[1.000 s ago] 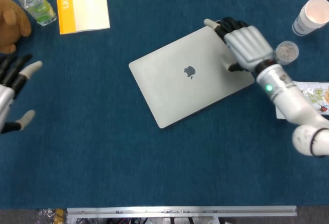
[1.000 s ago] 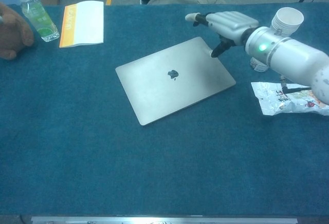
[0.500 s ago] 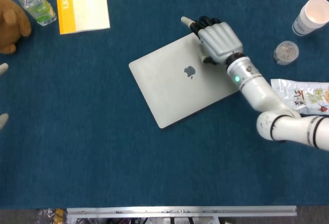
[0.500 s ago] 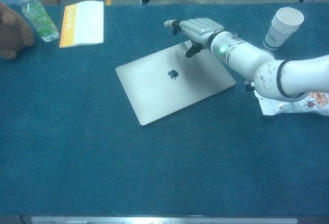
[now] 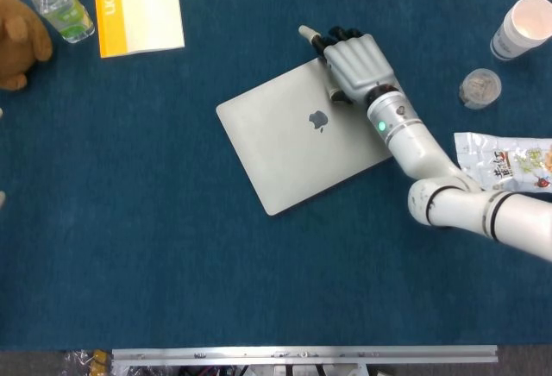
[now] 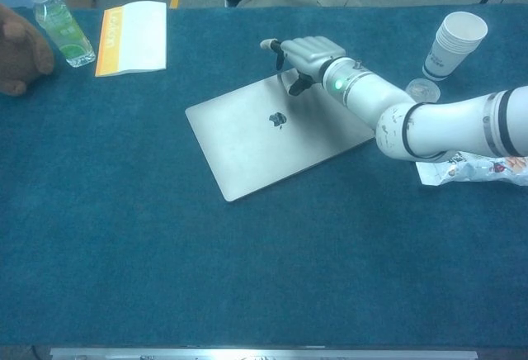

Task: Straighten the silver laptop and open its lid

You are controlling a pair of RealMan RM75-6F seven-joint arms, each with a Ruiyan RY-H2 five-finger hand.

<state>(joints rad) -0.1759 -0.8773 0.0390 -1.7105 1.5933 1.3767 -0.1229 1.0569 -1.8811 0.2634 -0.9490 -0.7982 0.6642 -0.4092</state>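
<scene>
The silver laptop [image 5: 280, 147] lies closed and skewed on the blue table, its logo facing up; it also shows in the chest view [image 6: 252, 141]. My right hand [image 5: 352, 61] rests on the laptop's far right corner. Its fingers reach over the far edge and the thumb lies on the lid. In the chest view the right hand [image 6: 309, 53] sits at the same far edge, with the forearm stretching across the lid's right side. I cannot see whether the fingertips hook under the edge. My left hand is out of both views.
A water bottle [image 5: 60, 5], a yellow-and-white booklet [image 5: 138, 5] and a brown plush toy [image 5: 17, 40] lie at the far left. Stacked paper cups [image 5: 524, 27], a small round container [image 5: 479, 87] and a snack packet [image 5: 509, 160] are at the right.
My right hand has moved left along the laptop's far edge, from the right corner toward the middle. The left hand has withdrawn off the left side. The laptop has not moved.
</scene>
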